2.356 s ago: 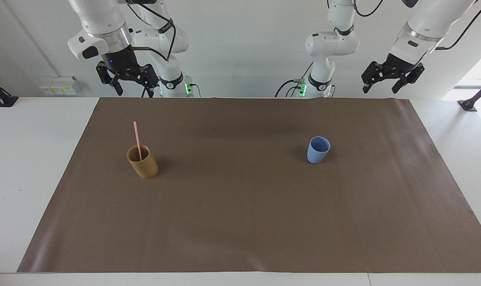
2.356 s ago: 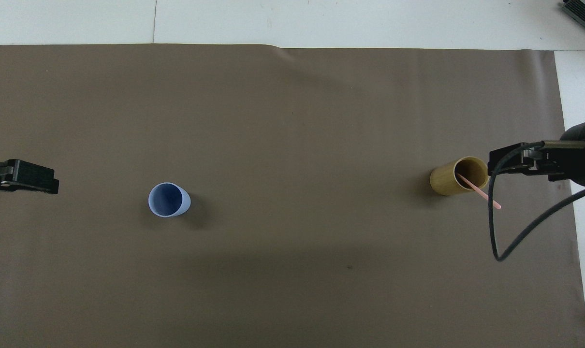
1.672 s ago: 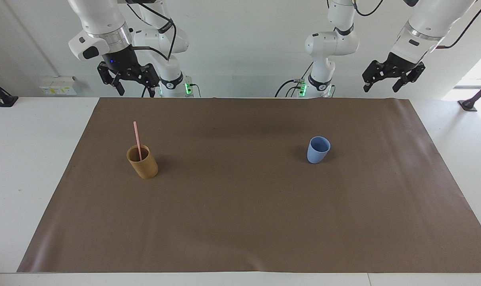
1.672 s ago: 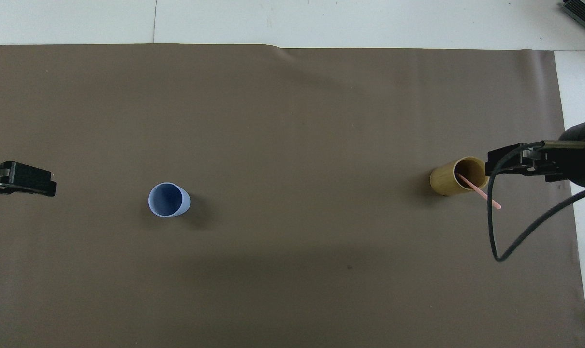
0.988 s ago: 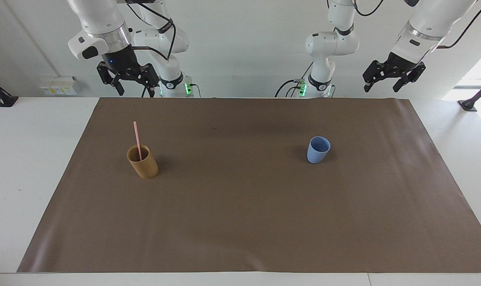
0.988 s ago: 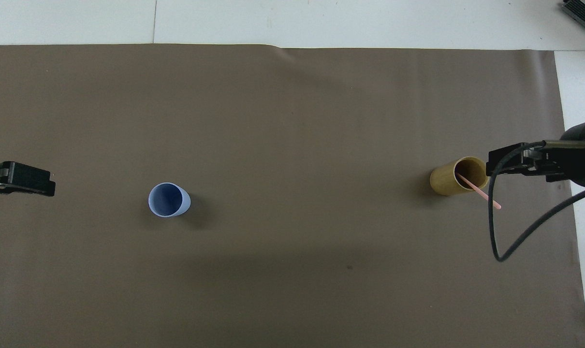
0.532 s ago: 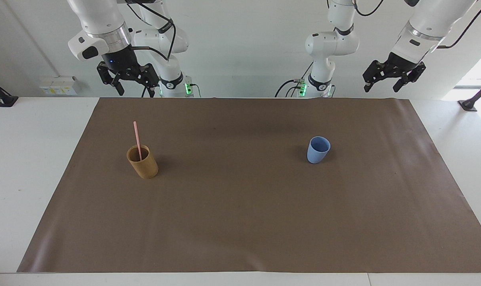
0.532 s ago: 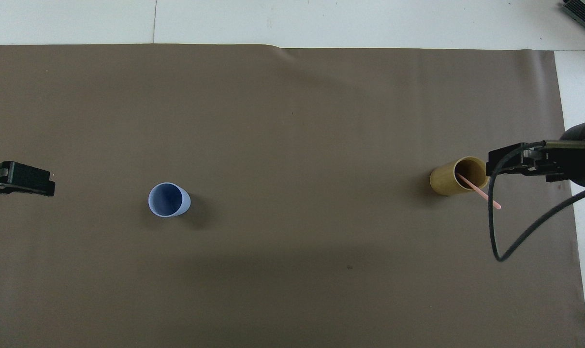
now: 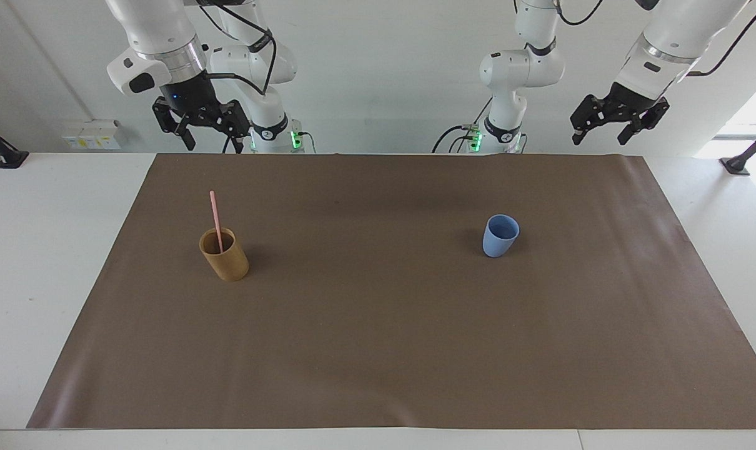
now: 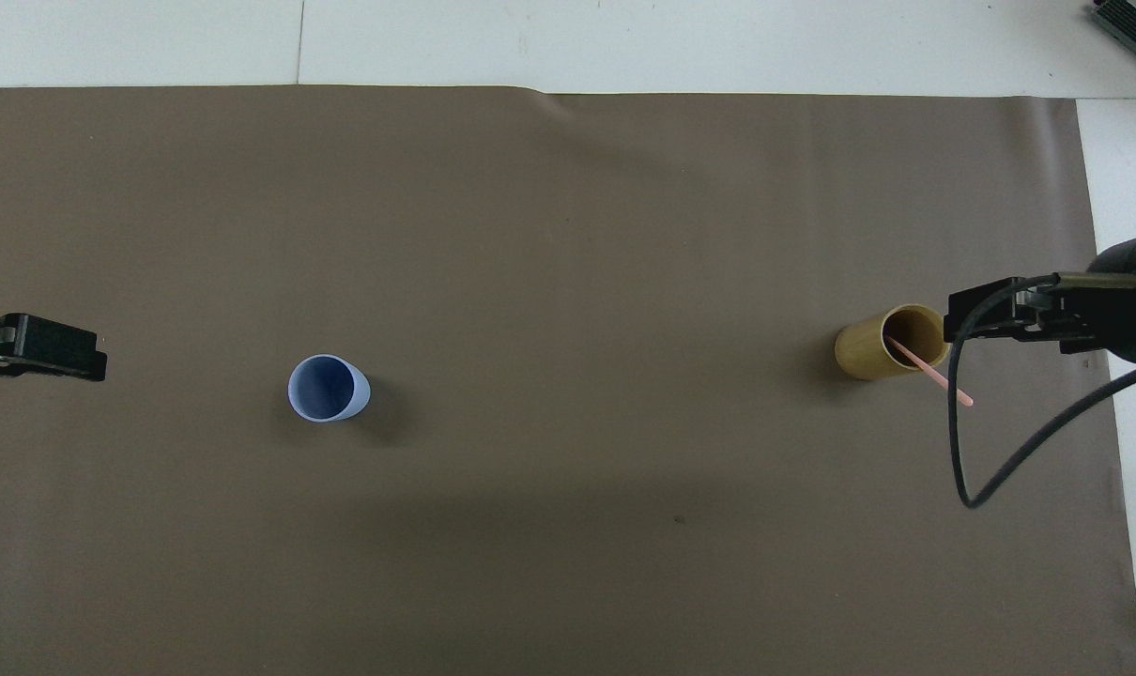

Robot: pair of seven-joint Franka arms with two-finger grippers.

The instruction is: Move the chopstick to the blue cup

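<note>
A brown mat [image 9: 378, 325] covers most of the white table [image 9: 40, 250], and two cups stand upright on it, well apart, at about the same distance from the robots. Toward the right arm's end stands the tan cup [image 9: 225, 256], a tall cylinder, and it holds the chopstick [image 9: 215, 215]: the pink stick has its lower end inside the cup and leans against the rim, its upper half rising clear above it and tilting toward the robots. Toward the left arm's end stands the blue cup [image 9: 500, 235], shorter and tapering to its base; the overhead view looks straight into it [image 10: 328, 388] and shows nothing inside. The right gripper [image 9: 205, 130] hangs high in the air over the mat, at the tan cup's end, fingers spread and holding nothing. The left gripper [image 9: 614, 128] hangs high at the other end of the mat, its fingers likewise spread and empty.
</note>
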